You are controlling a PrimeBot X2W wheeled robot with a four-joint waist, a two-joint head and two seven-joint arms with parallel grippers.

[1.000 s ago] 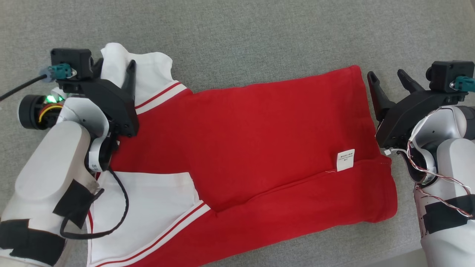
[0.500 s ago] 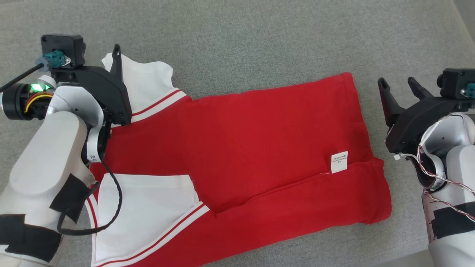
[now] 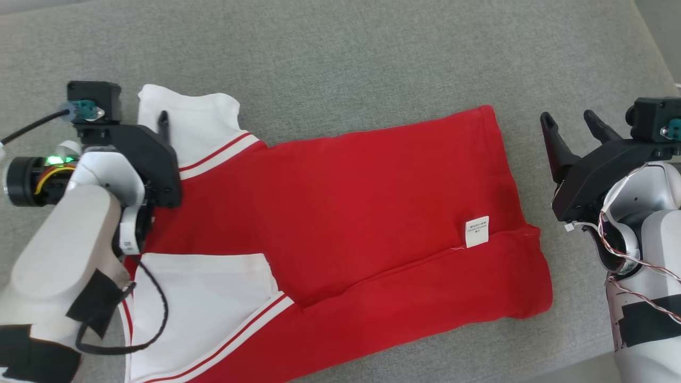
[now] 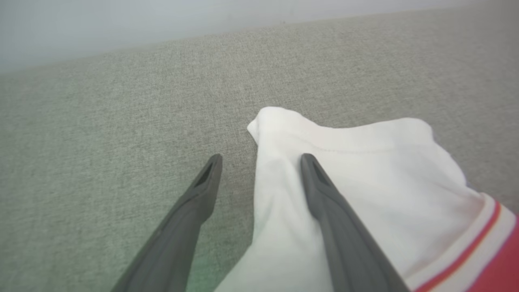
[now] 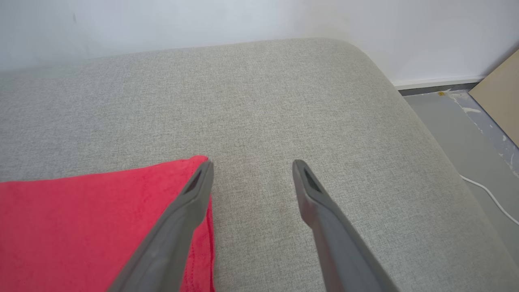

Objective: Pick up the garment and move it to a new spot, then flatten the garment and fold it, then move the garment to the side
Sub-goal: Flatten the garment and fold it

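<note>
Garment [image 3: 346,213]: where does it lie?
— Flat on the grey cushion [image 3: 340,64], its near edge folded over and its white sleeve [image 4: 344,162] at the robot's left.
— And the hands?
— Both are spread and hold nothing. The left gripper [image 4: 261,158] straddles the sleeve's edge; the right gripper [image 5: 252,162] hangs near the red hem's corner.
— The risk?
— Likely a single-layer pinch at the sleeve, which would drag the fold open. The right could also close on bare cushion.

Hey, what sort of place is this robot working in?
Probably an indoor room, maybe a home or test space: the garment lies on a grey upholstered cushion, with a white wall behind and bare floor beside it.
</note>
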